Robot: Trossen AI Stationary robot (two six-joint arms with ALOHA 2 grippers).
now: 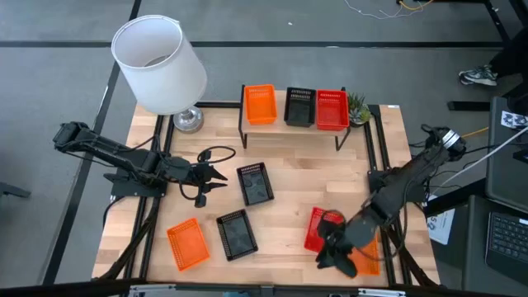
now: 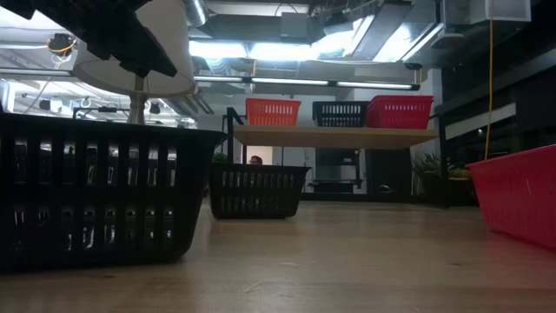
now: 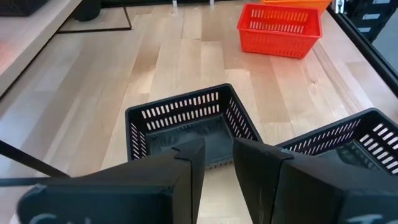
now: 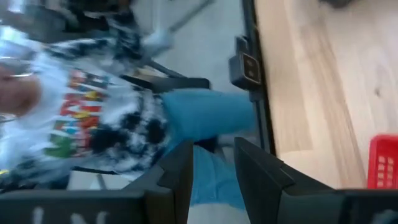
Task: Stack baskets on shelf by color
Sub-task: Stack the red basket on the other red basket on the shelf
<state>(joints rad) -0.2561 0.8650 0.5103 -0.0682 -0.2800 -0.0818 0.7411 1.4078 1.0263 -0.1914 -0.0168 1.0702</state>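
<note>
The light-wood shelf point(image 1: 301, 128) stands at the table's far side and carries one orange basket point(image 1: 260, 105), one black basket point(image 1: 300, 107) and one red basket point(image 1: 332, 110), side by side. On the tabletop rest two black baskets point(image 1: 255, 183) point(image 1: 237, 233), an orange basket point(image 1: 188, 243), a red basket point(image 1: 320, 228) and another orange basket point(image 1: 369, 252), partly under my right arm. My left gripper point(image 1: 216, 177) is open and empty, just left of the nearer-centre black basket point(image 3: 186, 127). My right gripper point(image 1: 334, 257) is open and empty near the table's near edge, beside the red basket point(image 4: 385, 168).
A white-shaded lamp point(image 1: 161, 62) stands at the far left corner, and a small plant point(image 1: 358, 107) stands right of the shelf. A black cable point(image 1: 210, 154) lies near my left gripper. A person point(image 4: 93, 118) stands beyond the table's near edge. Bare wood lies between the shelf and the loose baskets.
</note>
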